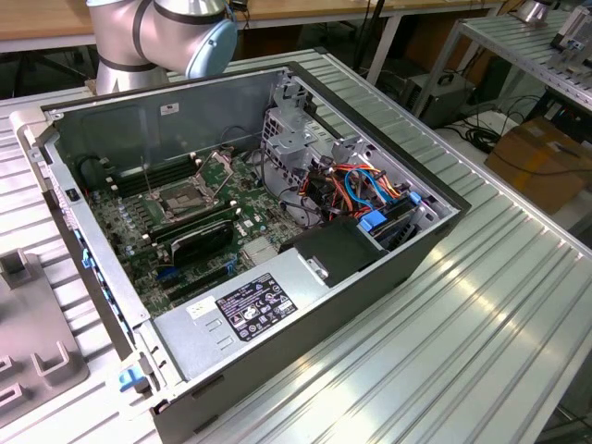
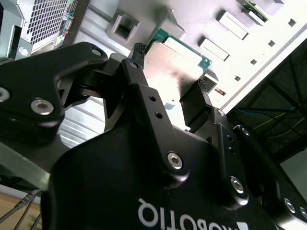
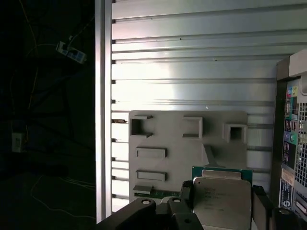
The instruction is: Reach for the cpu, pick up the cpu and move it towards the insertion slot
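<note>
In the exterior view the open computer case (image 1: 407, 250) lies on the ribbed metal table (image 1: 481, 324). Taking the case's middle as the dial's centre, the insertion slot (image 1: 185, 199) sits at about nine o'clock, its load plate raised. A grey fixture tray (image 1: 37, 370) lies outside the case at about eight o'clock, and the robot arm (image 1: 166, 32) stands at about eleven. In the second wrist view the gripper (image 2: 172, 69) straddles the cpu (image 2: 177, 57), with one finger (image 2: 139, 53) against one edge and its partner against the opposite edge, so the pincer appears to be pinching the chip by its sides above the tray (image 2: 201, 19). In the first wrist view the cpu (image 3: 223, 201) again sits between the fingertips, pale face toward the camera and green border showing, over the tray (image 3: 182, 129). It has cleared the tray. To do the pick-up well, I judge the squeeze should stay on the bare edges, light and even, with the chip held flat and raised straight off the tray so that no corner catches.
</note>
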Controlling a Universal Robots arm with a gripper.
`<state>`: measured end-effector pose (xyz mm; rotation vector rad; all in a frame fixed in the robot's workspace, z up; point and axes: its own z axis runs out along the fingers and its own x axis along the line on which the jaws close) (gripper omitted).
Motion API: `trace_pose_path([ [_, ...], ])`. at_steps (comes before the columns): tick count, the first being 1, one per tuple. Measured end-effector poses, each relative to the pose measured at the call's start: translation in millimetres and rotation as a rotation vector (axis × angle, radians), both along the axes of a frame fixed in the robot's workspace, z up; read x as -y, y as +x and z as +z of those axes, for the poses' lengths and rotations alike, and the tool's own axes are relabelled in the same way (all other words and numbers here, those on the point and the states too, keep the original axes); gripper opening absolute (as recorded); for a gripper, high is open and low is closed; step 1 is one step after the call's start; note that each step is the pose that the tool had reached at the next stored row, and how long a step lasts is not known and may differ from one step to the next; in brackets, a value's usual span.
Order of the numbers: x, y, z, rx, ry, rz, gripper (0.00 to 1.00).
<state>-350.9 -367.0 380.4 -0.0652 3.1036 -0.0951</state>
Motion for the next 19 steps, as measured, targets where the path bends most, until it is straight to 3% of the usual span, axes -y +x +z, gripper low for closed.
trace_pose_path([
  [7, 0.0, 9.7, 0.1, -0.0001, 0.0000, 0.000, 0.55],
  [19, 0.0, 38.7, 0.1, 0.0000, 0.0000, 0.000, 0.55],
])
